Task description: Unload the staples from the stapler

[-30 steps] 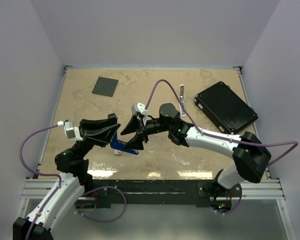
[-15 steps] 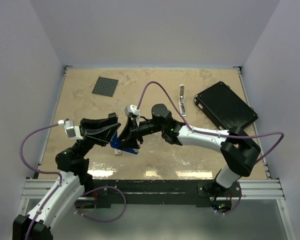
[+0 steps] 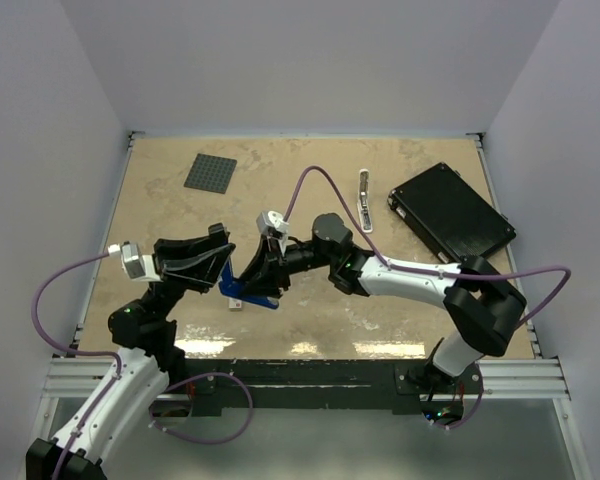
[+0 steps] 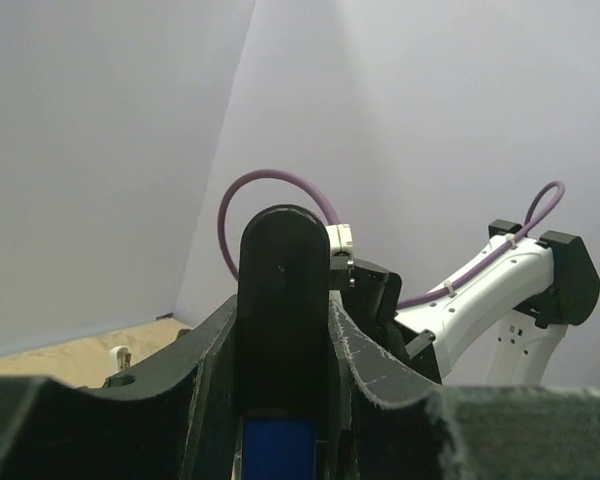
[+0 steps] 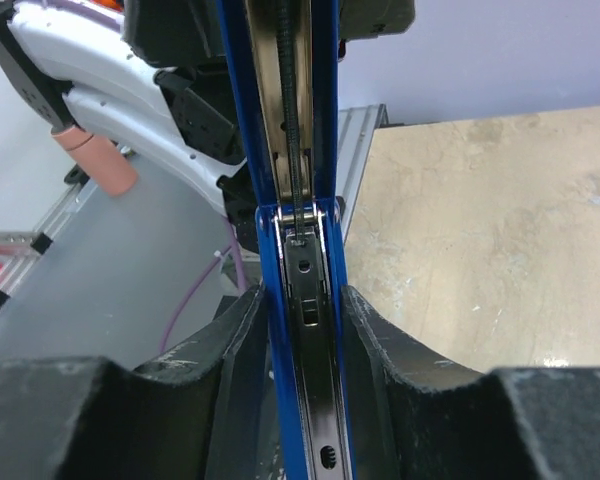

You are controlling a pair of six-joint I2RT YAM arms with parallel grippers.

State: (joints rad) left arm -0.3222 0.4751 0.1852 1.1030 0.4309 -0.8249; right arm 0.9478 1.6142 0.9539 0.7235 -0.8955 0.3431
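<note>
Far left at the back, a flat grey studded square [image 3: 210, 172] lies on the tan table [image 3: 400, 305]. Left gripper [image 3: 218, 258] sits left of centre. In its wrist view its fingers [image 4: 205, 350] are clamped on a black upright part with blue showing at the bottom, so it is closed on the stapler [image 3: 242, 291]. The stapler is at table centre-left, between the two grippers, and looks hinged open. A small white block [image 3: 237, 305] lies just beside its near end. Right gripper [image 3: 257, 278] comes in from the right, and its wrist view has the pads [image 5: 242, 350] pressed on both blue sides of the silvery inner rail – gripping the stapler too. Staples are too small to make out in the rail. Further right, a slim silver bar [image 3: 364, 200] lies near the back, with a flat black box [image 3: 450, 213] apart from it at far right.
</note>
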